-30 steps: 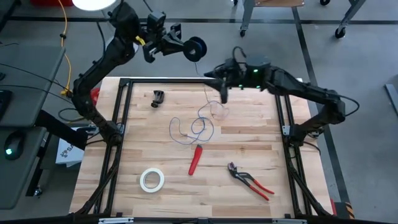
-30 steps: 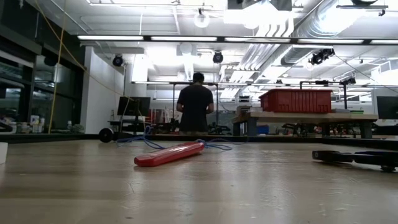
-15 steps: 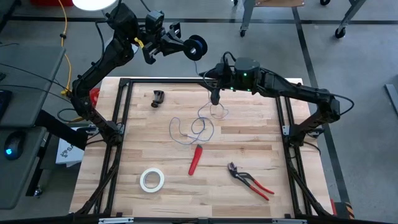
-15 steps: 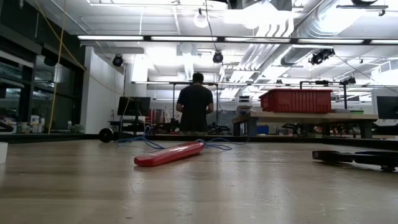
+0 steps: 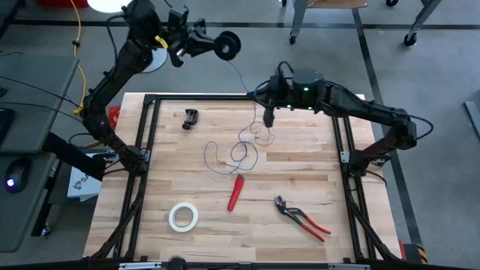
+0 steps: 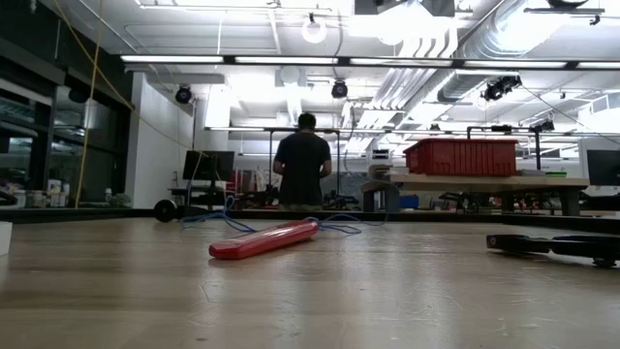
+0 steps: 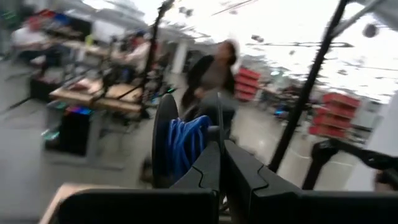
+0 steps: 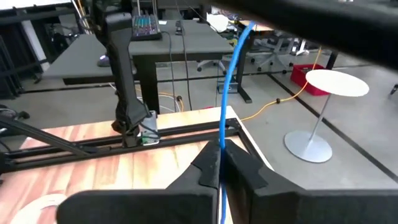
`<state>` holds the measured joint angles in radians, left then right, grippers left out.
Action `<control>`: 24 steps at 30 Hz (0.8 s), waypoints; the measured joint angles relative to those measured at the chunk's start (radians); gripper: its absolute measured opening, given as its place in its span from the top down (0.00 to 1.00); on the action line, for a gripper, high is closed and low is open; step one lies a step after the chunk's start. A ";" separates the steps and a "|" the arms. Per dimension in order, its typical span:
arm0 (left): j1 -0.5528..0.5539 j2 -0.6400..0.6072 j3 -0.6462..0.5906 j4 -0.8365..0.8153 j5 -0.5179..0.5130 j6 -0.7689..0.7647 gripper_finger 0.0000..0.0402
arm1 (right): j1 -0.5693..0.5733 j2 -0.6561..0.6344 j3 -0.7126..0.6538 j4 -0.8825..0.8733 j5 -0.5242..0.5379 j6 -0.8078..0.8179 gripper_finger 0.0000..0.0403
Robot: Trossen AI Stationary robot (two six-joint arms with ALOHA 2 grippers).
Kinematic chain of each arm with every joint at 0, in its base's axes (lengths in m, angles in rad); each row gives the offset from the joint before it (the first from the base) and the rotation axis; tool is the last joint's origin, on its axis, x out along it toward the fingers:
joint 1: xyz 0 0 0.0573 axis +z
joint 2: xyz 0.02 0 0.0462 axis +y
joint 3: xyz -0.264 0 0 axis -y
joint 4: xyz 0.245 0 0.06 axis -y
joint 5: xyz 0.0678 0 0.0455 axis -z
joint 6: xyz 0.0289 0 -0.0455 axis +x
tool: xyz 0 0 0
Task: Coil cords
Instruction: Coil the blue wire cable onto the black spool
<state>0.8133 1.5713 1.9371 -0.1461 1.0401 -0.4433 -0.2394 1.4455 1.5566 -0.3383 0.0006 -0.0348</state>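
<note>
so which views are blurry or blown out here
Left wrist view: motion-smeared background, though the spool reads fairly clearly. Low view: ceiling lights glare and the near tabletop is soft. Right wrist view: sharp, the wire crisp. High view: evenly lit.

The high view looks down at a slant on the whole table [image 5: 300, 180] from well above. The low view sits at tabletop height, facing level across it into the room. Each of the 2 wrist views looks forward, close over its own fingers. High and low views share the red tool [image 5: 236, 192] and wire loops [image 5: 234, 154].
</note>
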 joint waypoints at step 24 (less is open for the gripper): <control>-0.185 0.027 0.000 -0.781 -0.066 0.360 1.00 | -0.065 -0.119 0.000 0.029 0.049 0.036 1.00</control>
<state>0.6279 1.5988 1.9373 -0.9270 0.9745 -0.0835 -0.3041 1.3270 1.5566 -0.3088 0.0493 0.0008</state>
